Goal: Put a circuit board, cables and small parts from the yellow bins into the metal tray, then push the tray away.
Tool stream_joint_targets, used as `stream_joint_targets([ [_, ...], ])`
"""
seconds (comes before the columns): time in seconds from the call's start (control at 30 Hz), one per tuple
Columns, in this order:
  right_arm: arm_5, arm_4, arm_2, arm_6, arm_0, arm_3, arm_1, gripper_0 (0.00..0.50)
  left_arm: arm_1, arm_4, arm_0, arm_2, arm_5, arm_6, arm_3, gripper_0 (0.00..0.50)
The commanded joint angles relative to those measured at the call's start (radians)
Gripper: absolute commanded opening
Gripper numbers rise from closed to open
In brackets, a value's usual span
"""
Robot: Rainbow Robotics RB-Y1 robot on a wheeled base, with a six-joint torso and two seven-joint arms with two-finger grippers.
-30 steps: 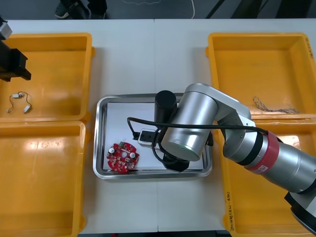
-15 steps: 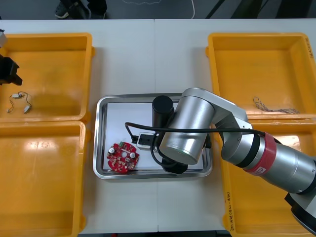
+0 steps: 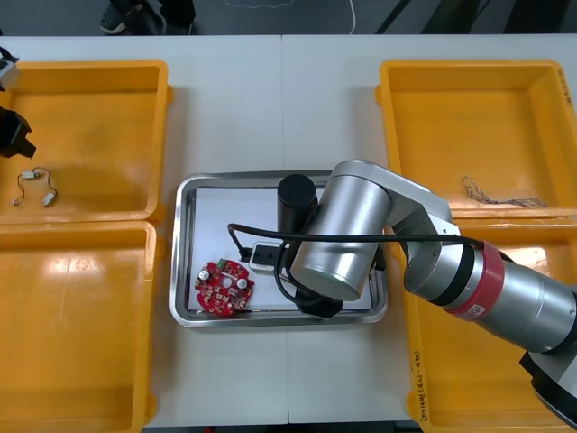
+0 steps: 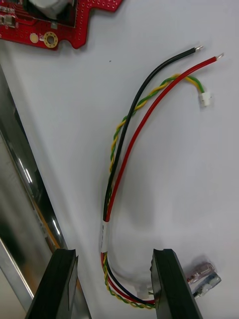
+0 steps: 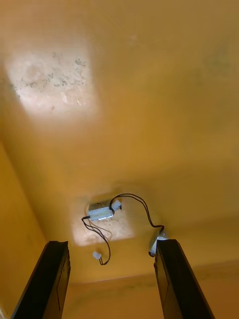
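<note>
The right end effector (image 4: pixel 113 251) hangs low over the metal tray (image 3: pixel 185 253), which sits mid-counter between the yellow bins, closer to the near edge of the counter (image 3: pixel 270 99) than to the far one. Its fingers are released, standing well apart just above the tray's white floor. A cable bundle (image 4: pixel 122 149) of black, red and twisted yellow-green wires lies flat on that floor. Its looped end runs between the two fingers, and a clear plug lies just beside one finger. The fingers do not pinch it. The bare wire ends fan out farther off, toward the round red circuit board (image 3: pixel 224 287), which lies in the tray's corner nearest the counter's near edge and left side. In the front view the right arm's silver body covers much of the tray.

The left end effector (image 5: pixel 112 246) hovers at the counter's left edge over the far left yellow bin (image 3: pixel 99 81). Its fingers are also released and hold nothing. On the bin floor below lie the small metal parts (image 5: pixel 102 212) joined by thin black wires, one near each finger and apart from both.

A thin cable (image 3: pixel 500 194) rests in the far right yellow bin (image 3: pixel 469 108), against its near wall.
</note>
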State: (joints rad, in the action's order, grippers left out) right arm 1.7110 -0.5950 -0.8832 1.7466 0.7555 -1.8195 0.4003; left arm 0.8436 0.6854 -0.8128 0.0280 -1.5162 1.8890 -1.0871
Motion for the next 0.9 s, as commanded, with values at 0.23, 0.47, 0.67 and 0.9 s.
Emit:
stream_joint_targets([
  [0.23, 0.059, -0.074, 0.125, 0.024, 0.038, -0.078, 0.022, 0.474, 0.058, 0.003, 0.057, -0.008, 0.083, 0.202, 0.003, 0.5],
  [0.47, 0.133, -0.16, 0.245, 0.021, 0.051, -0.104, 0.052, 0.475, 0.057, 0.028, 0.1, -0.01, 0.11, 0.22, 0.003, 0.5],
  [0.67, 0.188, -0.236, 0.297, 0.011, 0.091, -0.122, 0.107, 0.477, 0.057, 0.046, 0.133, -0.01, 0.146, 0.228, 0.004, 0.5],
  [0.9, 0.209, -0.367, 0.369, -0.001, 0.165, -0.129, 0.219, 0.475, 0.037, 0.06, 0.149, -0.008, 0.179, 0.236, 0.003, 0.5],
])
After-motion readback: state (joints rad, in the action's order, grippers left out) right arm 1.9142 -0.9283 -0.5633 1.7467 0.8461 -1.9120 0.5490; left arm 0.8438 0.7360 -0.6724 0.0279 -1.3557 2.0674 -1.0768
